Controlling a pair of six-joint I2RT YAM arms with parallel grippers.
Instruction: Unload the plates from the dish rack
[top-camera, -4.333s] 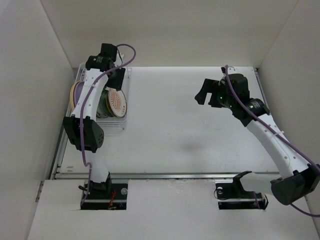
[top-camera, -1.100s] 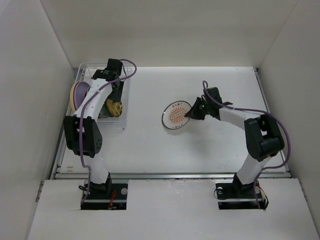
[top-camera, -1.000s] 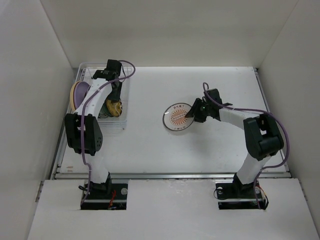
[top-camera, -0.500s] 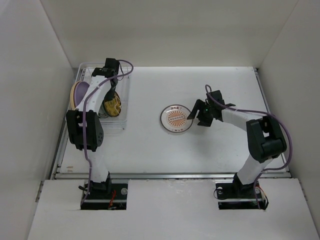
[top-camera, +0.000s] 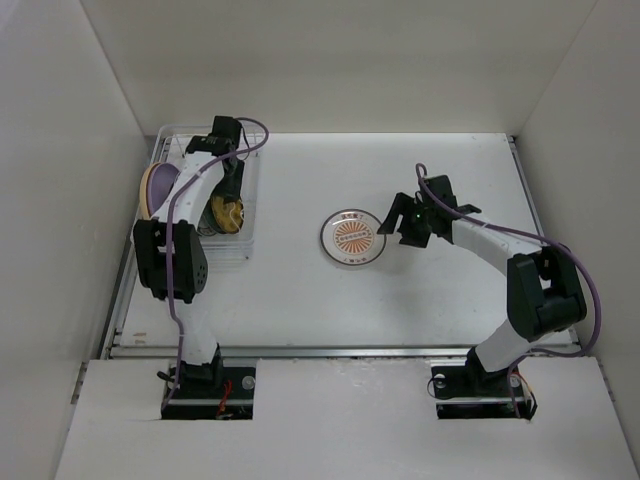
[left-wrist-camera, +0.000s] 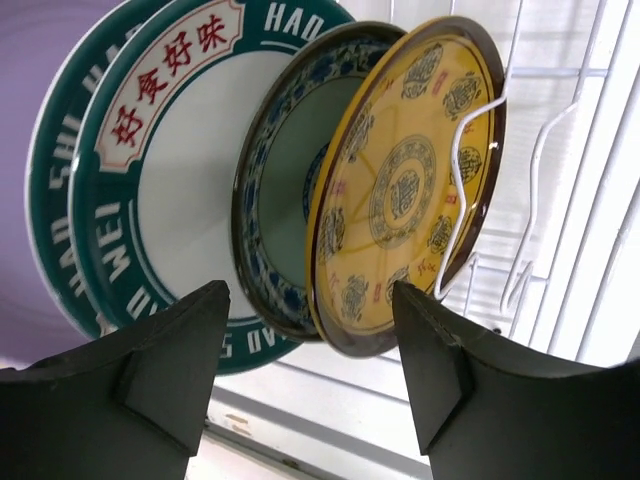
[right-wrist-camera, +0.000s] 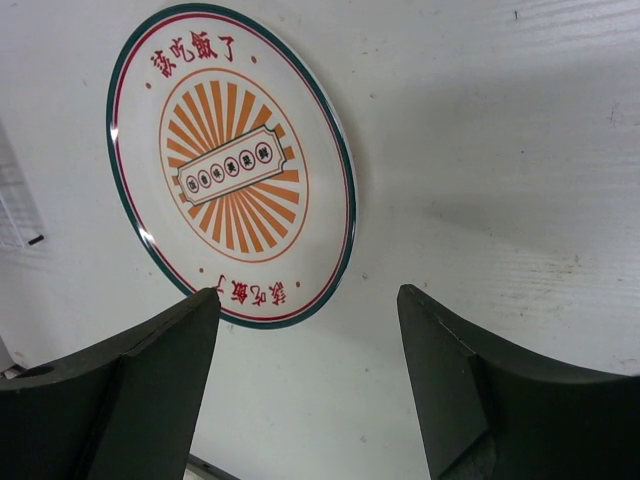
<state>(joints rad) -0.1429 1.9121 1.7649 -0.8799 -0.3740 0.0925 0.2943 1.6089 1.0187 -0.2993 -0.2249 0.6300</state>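
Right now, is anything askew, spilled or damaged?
Nothing stands out. The sunburst plate lies flat on the table, whole, apart from the right jaws. The other plates stand on edge in the rack, the yellow one nearest the left jaws, with no chips visible. Both jaws are open.

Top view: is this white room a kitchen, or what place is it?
Probably a robot test booth, not a kitchen: plain white walls box in the table, two robot arms are bolted on, beside a dish rack of plates.
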